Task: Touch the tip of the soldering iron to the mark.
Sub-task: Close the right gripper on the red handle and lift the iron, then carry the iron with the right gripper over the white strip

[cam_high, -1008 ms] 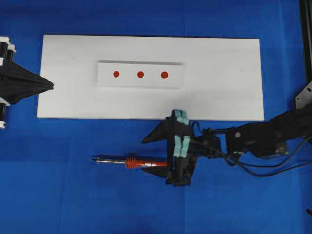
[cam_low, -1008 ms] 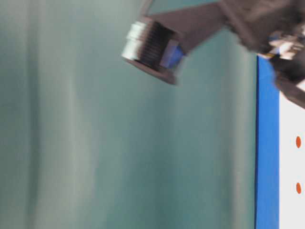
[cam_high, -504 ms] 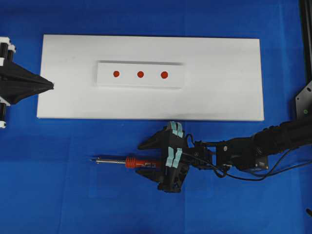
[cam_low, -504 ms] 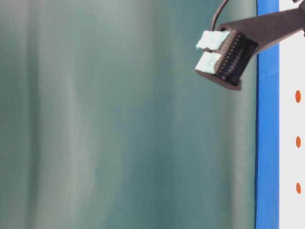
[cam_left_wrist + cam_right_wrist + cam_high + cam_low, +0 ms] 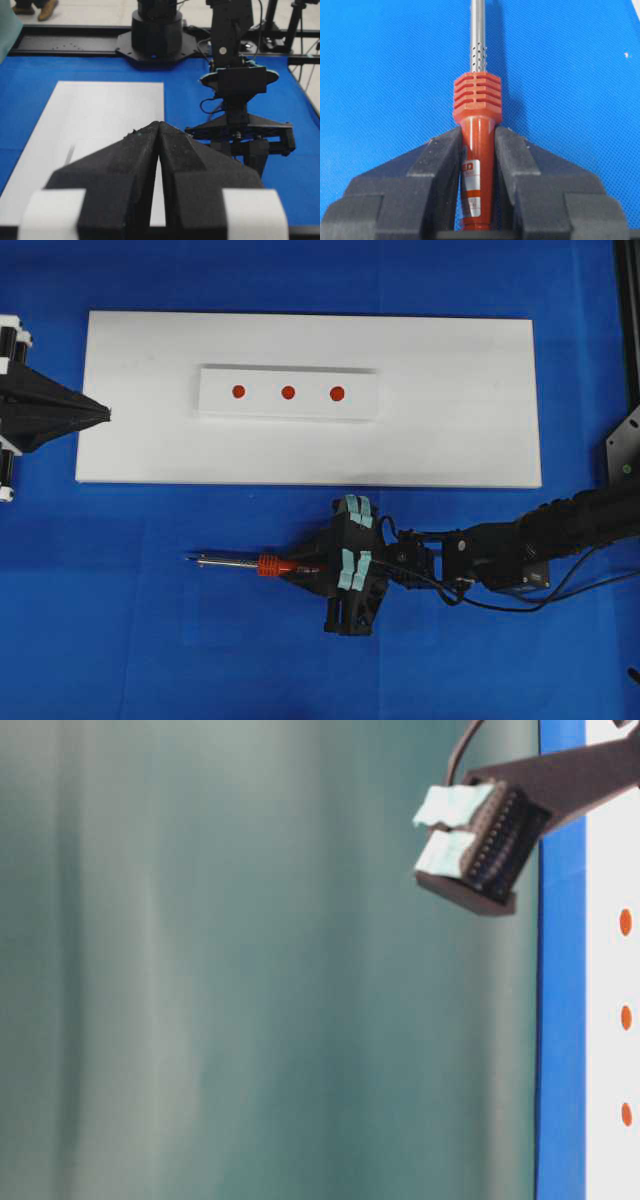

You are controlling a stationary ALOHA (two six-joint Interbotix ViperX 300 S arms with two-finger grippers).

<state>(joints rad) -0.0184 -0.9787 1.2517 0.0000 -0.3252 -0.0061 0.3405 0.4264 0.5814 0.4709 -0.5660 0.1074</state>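
Red-orange-handled soldering iron (image 5: 262, 564) lying lengthwise, silver tip pointing left, handle clamped by right gripper (image 5: 318, 567), blue mat (image 5: 150, 640) open around, left gripper (image 5: 100, 415) closed empty.

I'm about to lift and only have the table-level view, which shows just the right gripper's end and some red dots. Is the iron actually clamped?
Observer: Yes. In the right wrist view the right gripper has both fingers pressed against the red handle of the iron, just behind its ribbed collar.
Operator: Where does the tip point?
Observer: In the overhead view it points left, parallel to the board's near edge, lying on the blue cloth.
Operator: And the left gripper?
Observer: The left gripper is shut, parked at the board's left edge, clear of the mark.
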